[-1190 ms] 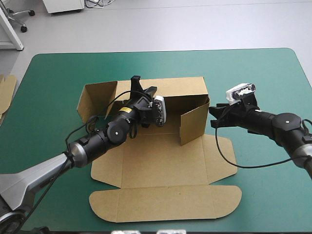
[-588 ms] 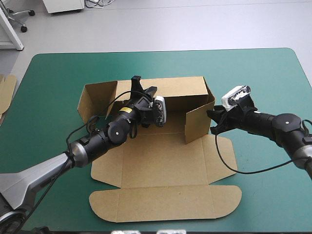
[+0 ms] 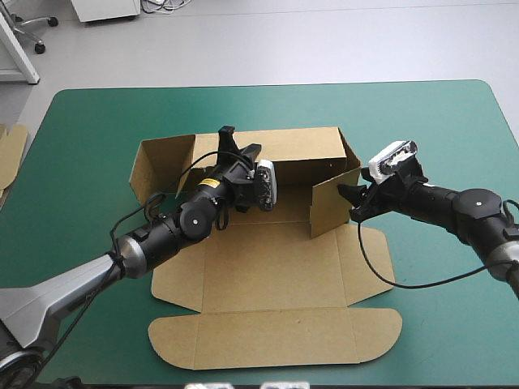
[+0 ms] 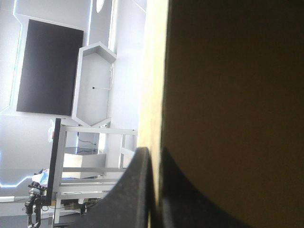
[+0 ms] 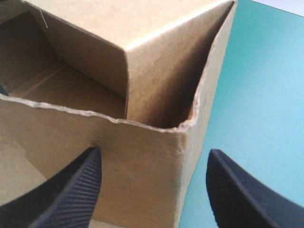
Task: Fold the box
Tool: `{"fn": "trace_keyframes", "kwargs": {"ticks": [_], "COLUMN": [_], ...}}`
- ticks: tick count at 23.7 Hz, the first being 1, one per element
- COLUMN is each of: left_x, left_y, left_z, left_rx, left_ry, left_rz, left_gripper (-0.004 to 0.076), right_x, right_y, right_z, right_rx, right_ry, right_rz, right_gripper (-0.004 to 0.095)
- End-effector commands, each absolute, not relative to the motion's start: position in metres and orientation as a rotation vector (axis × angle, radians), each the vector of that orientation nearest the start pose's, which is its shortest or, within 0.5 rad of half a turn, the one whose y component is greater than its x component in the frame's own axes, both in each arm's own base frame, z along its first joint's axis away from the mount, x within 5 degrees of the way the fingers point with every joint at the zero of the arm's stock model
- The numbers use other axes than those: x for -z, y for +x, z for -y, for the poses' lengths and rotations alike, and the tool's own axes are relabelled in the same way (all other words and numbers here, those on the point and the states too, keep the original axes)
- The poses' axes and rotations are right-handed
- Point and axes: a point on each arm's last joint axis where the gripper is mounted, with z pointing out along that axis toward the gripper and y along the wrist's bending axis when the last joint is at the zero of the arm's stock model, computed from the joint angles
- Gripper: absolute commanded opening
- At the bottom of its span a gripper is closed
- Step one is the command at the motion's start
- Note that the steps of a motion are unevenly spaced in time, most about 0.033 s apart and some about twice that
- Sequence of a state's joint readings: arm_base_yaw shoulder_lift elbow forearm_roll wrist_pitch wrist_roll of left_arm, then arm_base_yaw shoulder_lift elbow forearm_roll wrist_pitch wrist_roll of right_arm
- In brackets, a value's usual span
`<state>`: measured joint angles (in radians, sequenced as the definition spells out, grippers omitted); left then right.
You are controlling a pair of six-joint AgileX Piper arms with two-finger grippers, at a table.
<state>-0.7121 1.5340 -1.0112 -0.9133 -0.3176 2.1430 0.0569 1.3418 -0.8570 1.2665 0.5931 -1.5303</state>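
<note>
Nearest you, the box (image 3: 268, 275) sits mid-way across the teal-green table (image 3: 89, 121), with its lid flap (image 3: 276, 336) flat toward the near edge and the floor panel flat behind it. Treat the board as light and fairly stiff. I judge that it bends cleanly only along its scored lines, slides easily on the cover, and creases or tears at a cut edge if pinched hard. Past the floor, your right gripper (image 5: 154, 152) stands wide and holds nothing, and the corner of the raised right-hand flap (image 3: 331, 207) lies between its black fingers. Take such flaps by a free edge near the top, not mid-panel. Farther back, your left gripper (image 4: 153, 151) is clamped on the front edge of the level top panel (image 3: 304, 150), with the board sandwiched between its fingers. No brand or print shows on the brown board, and a yellow sticker (image 3: 209, 183) on the left arm is too small to read. More board (image 3: 10, 150) shows at the table's left edge.
</note>
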Motion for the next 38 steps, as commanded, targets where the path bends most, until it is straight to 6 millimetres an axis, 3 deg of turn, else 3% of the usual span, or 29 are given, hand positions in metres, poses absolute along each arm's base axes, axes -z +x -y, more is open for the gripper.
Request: {"fn": "trace_keyframes", "kwargs": {"ticks": [1, 11, 17, 23, 31, 38], "left_x": [-0.314, -0.314, -0.314, -0.305, -0.303, -0.304], "left_y": [0.276, 0.276, 0.276, 0.280, 0.276, 0.276], "left_z": [0.211, 0.211, 0.211, 0.219, 0.227, 0.227], "left_rx": [-0.587, -0.587, -0.576, -0.652, -0.664, -0.667], "left_ry": [1.374, 1.374, 1.364, 1.394, 1.387, 1.384], "left_rz": [-1.169, -1.169, -1.185, -1.133, -1.113, -1.113], "left_gripper": [-0.0015, -0.0015, -0.0015, -0.0014, -0.0014, -0.0015], "right_x": [-0.313, -0.307, -0.301, -0.301, -0.283, -0.286], "right_y": [0.266, 0.273, 0.277, 0.277, 0.290, 0.292], "right_z": [-0.065, -0.064, -0.065, -0.067, -0.068, -0.067], "right_rx": [-0.467, -0.406, -0.423, -0.456, -0.473, -0.448], "right_ry": [-0.660, -0.694, -0.715, -0.704, -0.703, -0.720], "right_rz": [-1.894, -1.893, -1.889, -1.887, -1.918, -1.902], "right_gripper": [0.0587, 0.0607, 0.0727, 0.0725, 0.0723, 0.0650]}}
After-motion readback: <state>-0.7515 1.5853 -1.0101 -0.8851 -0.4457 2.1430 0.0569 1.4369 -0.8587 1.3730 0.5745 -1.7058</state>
